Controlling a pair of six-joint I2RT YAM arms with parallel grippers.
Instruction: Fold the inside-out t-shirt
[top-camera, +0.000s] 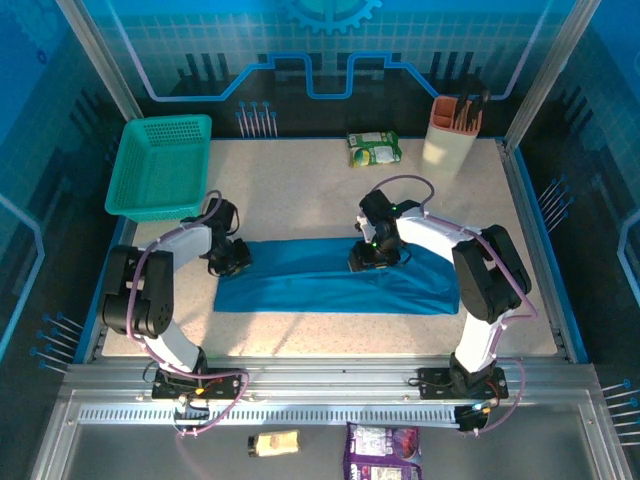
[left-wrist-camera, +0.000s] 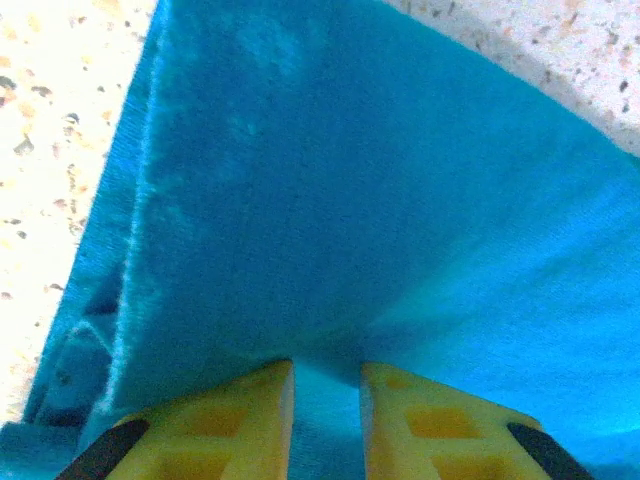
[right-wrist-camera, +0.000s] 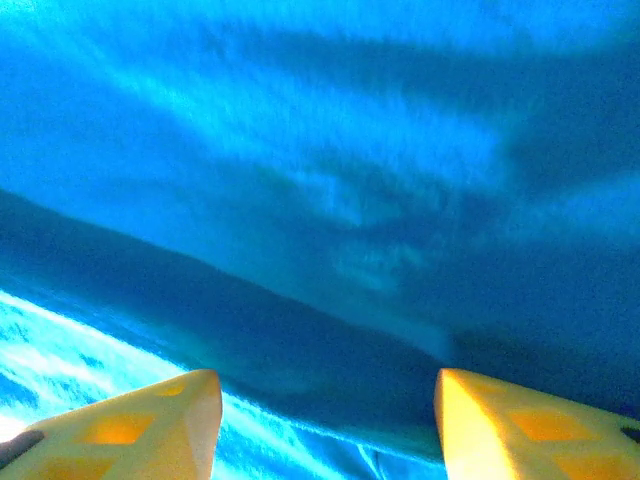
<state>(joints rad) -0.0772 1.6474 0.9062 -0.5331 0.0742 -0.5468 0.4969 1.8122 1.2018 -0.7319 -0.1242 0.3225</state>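
At the far left of the bench (top-camera: 300, 195), the teal mesh basket (top-camera: 160, 165) stands apart from the work. The inside-out t-shirt (top-camera: 320, 288) lies mid-bench as a long, narrow, flat band running left to right, so the lengthwise folds look done. The left end effector (top-camera: 232, 260) sits at the band's left end. In its wrist view the yellow fingers (left-wrist-camera: 240, 410) stand nearly together, opening over the blue cloth and gripping nothing. The right end effector (top-camera: 374, 256) is on the band's far edge near the middle, its fingers wide apart over the cloth and gripping nothing. What seems left is bringing the ends across into a compact packet, then smoothing it.
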